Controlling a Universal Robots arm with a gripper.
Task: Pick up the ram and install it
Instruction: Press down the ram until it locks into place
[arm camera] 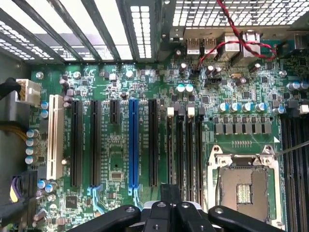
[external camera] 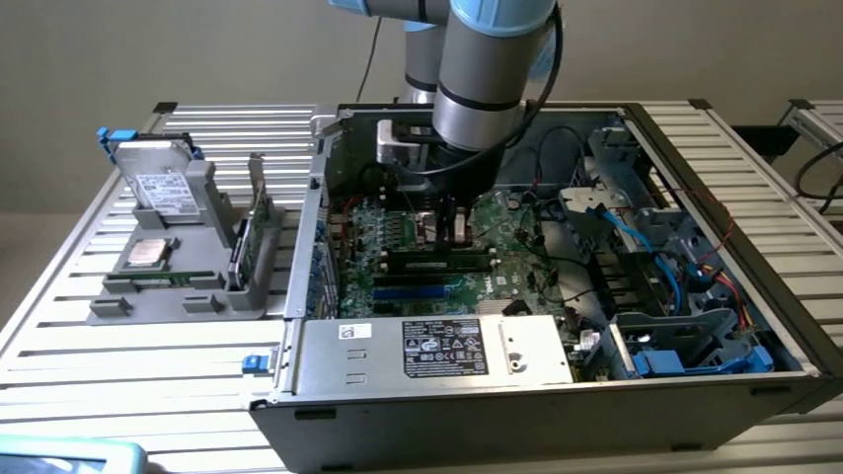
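Note:
The ram (external camera: 165,280) appears as a thin green strip lying flat in the grey fixture (external camera: 113,306) on the exterior view's left, in front of the square silver chip (external camera: 145,253). My gripper (external camera: 456,229) hangs inside the open computer case, over the green motherboard (external camera: 507,259) and well away from the ram. In the wrist view the gripper (arm camera: 170,192) is shut with nothing between its fingers. Its tips sit above the near ends of the black memory slots (arm camera: 184,150), beside the bare processor socket (arm camera: 244,186).
A hard drive (external camera: 165,188) and an upright green card (external camera: 259,229) also stand in the fixture. The case wall (external camera: 314,227) separates the fixture from the motherboard. Cables and drive bays (external camera: 658,267) crowd the case on the exterior view's right; the power supply (external camera: 435,348) sits at its front.

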